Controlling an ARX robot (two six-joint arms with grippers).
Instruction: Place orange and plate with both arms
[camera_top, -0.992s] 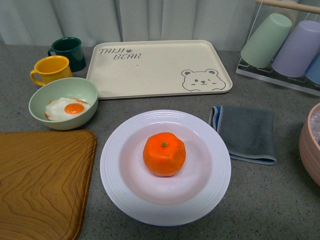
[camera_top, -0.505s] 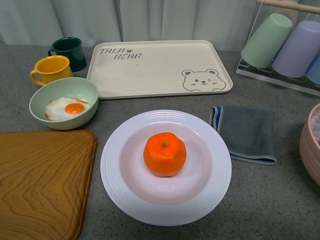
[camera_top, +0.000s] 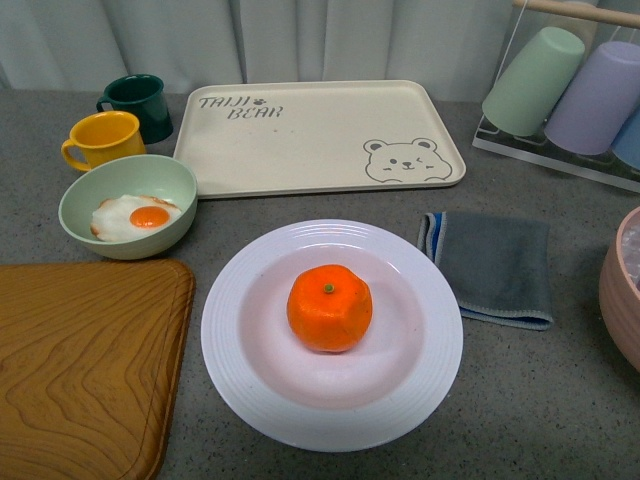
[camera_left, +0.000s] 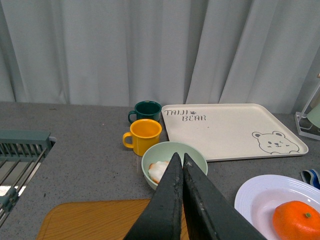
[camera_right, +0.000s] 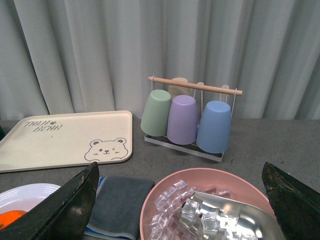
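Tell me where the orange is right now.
Front view: the orange sits centred on the white plate, with the green bowl to its left and the grey cloth to its right.

Soft, even, moderately bright light falls from above. The lumpy bright orange mandarin (camera_top: 329, 308) throws a faint, blurred shadow onto the round white ridged plate (camera_top: 240, 390). The black left gripper (camera_left: 181, 157), close to the lens, renders dark and nearly featureless; the backgrounds are sharp.

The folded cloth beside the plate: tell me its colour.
The cloth is grey with a blue edge on one side; the front view shows it best.
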